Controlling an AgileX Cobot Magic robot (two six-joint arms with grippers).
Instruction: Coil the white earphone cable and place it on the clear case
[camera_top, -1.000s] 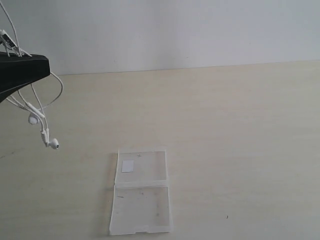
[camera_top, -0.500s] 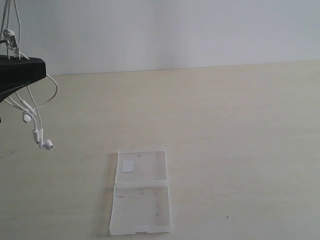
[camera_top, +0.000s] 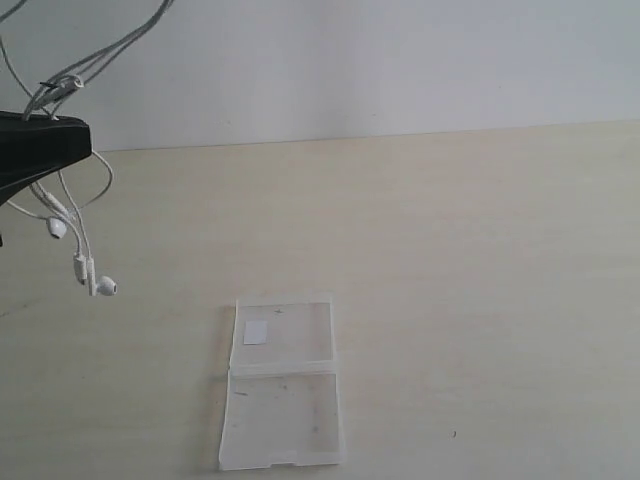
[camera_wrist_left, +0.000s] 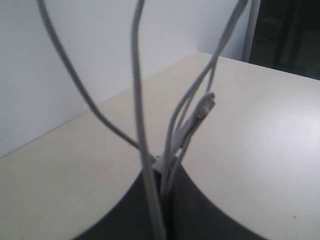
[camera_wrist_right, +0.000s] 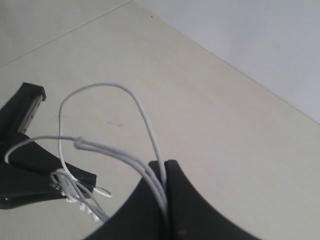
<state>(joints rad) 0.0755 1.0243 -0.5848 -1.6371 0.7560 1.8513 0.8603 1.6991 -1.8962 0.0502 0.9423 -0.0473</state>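
Note:
The white earphone cable (camera_top: 88, 62) is held in the air at the far left, above the table. My left gripper (camera_top: 84, 138) is shut on a bundle of its strands (camera_wrist_left: 172, 135). Two earbuds (camera_top: 104, 287) dangle below it on short leads. Several strands rise up and out of the top of the exterior view. My right gripper (camera_wrist_right: 165, 169) is shut on the cable loop (camera_wrist_right: 142, 112) higher up and is outside the exterior view. The clear case (camera_top: 282, 385) lies open and flat on the table, with its white sticker (camera_top: 257, 332) on the far half.
The pale wooden table (camera_top: 480, 280) runs back to a white wall (camera_top: 400, 60). In the right wrist view the black left gripper (camera_wrist_right: 30, 170) shows below, with cable ends hanging by it.
The strands above the left gripper have been pulled from nearly upright to slanting up and rightward. The earbuds swung slightly. The left gripper edged left early on; the case has not moved.

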